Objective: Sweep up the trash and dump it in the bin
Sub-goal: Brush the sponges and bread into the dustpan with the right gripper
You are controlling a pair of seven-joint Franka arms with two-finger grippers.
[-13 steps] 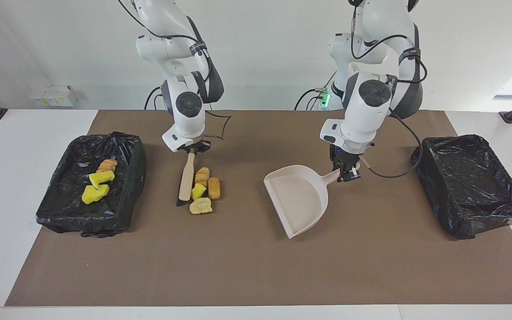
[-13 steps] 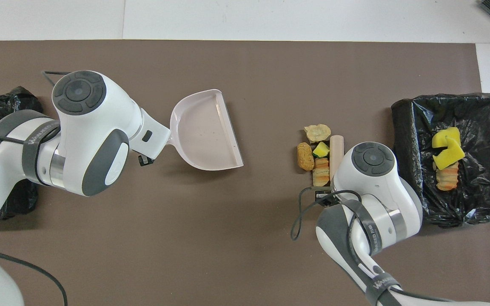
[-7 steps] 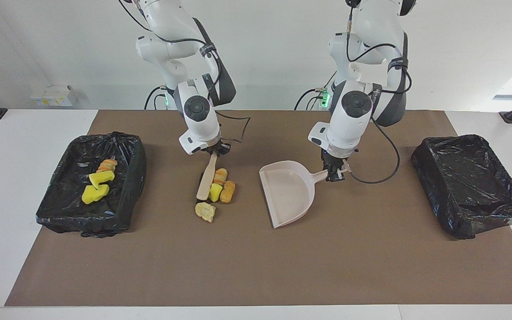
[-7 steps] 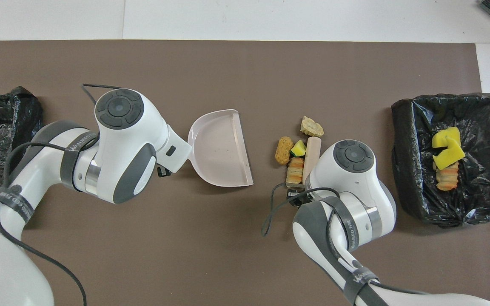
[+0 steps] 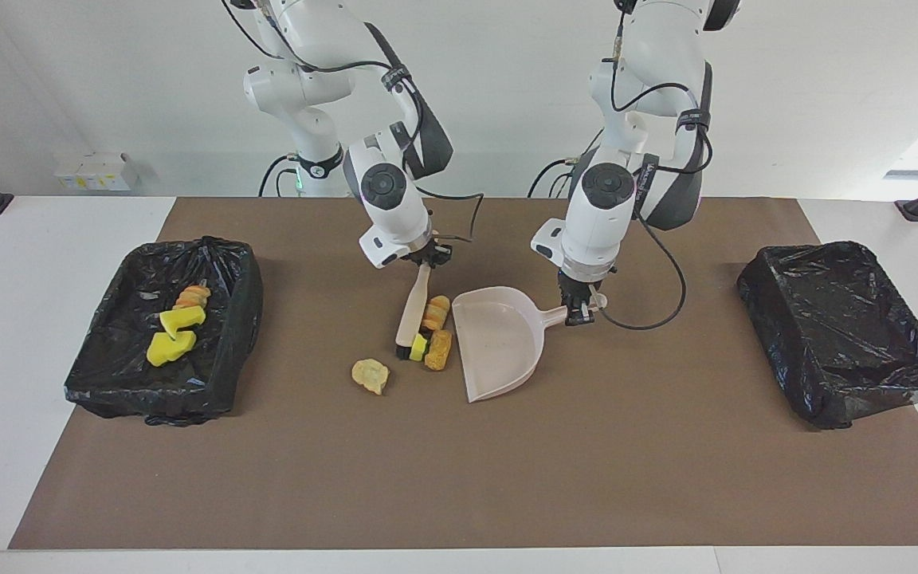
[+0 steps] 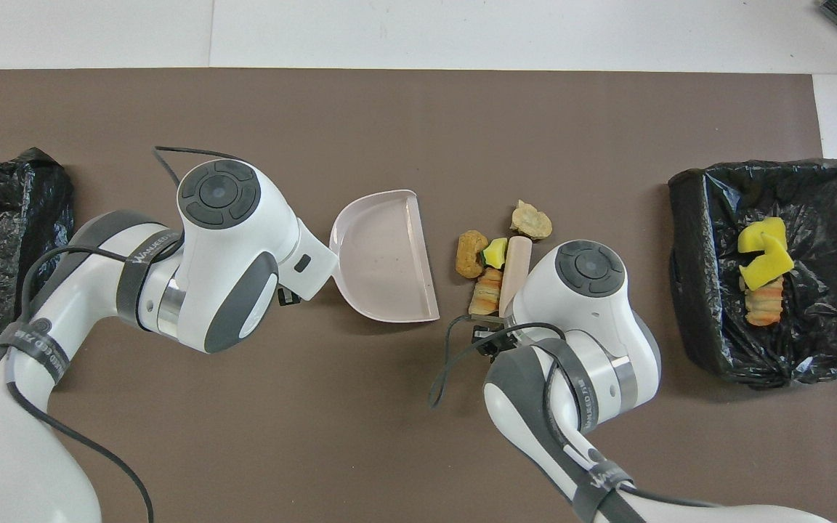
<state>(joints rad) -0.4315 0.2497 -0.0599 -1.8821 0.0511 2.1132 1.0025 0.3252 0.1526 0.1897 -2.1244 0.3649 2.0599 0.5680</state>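
The right gripper, pinching the brush, has pushed three scraps at mid-frame close to the dustpan mouth, leaving one chunk stranded. The left gripper, clamped on its handle, has slid the pan closer, so scooping looks imminent.

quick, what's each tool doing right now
left tool: shut on the dustpan handle
right tool: shut on the brush handle

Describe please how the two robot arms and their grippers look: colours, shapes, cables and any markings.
Both arms are glossy white with rounded shells and dark grey joint sections. Each wrist carries a round dark grey cap with a ring of buttons. A dark band with white lettering wraps each forearm, and thin black cables loop loosely along both. The left gripper and right gripper are small and black. A green light glows at each base.
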